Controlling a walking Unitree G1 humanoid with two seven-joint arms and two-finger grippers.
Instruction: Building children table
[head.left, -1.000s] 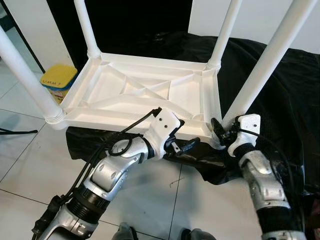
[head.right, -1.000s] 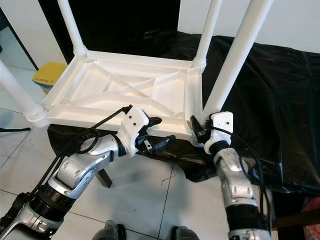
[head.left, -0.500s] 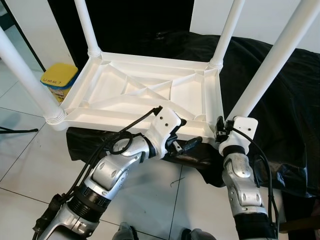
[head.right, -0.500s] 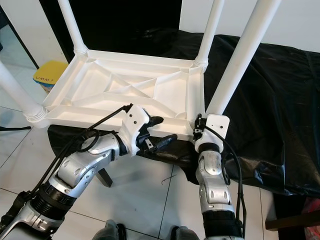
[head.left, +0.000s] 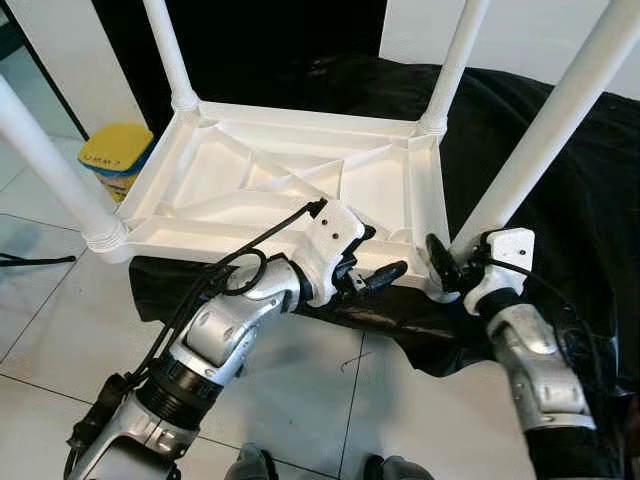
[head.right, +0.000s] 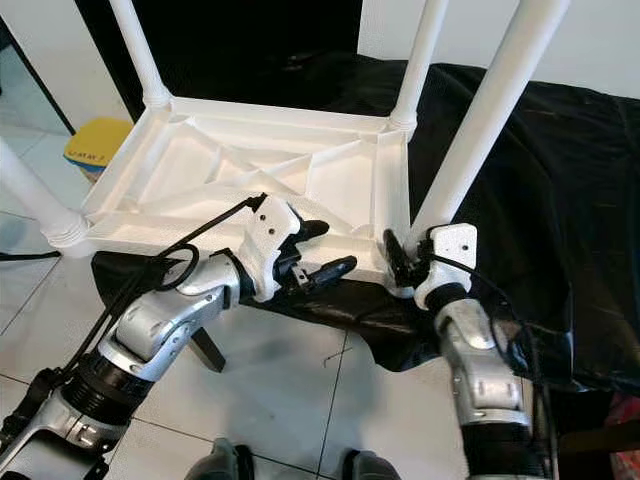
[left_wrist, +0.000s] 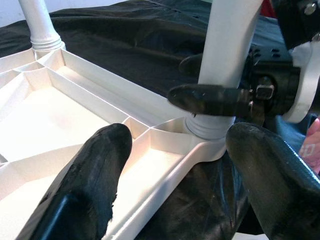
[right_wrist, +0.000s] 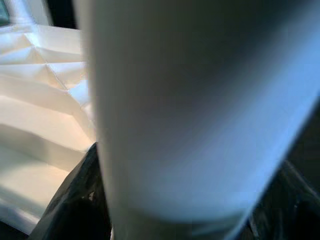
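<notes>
Support surfaces: a floor of pale square tiles (head.left: 60, 330) with dark grout lines, and a low support draped in black cloth (head.left: 560, 170) whose crumpled edge hangs over the tiles. On the cloth rests the white plastic table top (head.left: 290, 185), upside down with its ribbed underside up, the cloth's front sticking out past its near edge, and 4 white legs (head.left: 545, 135) rising from its corner sockets. On the tiles beside the table's left end stands a container with a yellow lid (head.left: 117, 148), and a thin dark cable (head.left: 35, 262) lies at the far left.
</notes>
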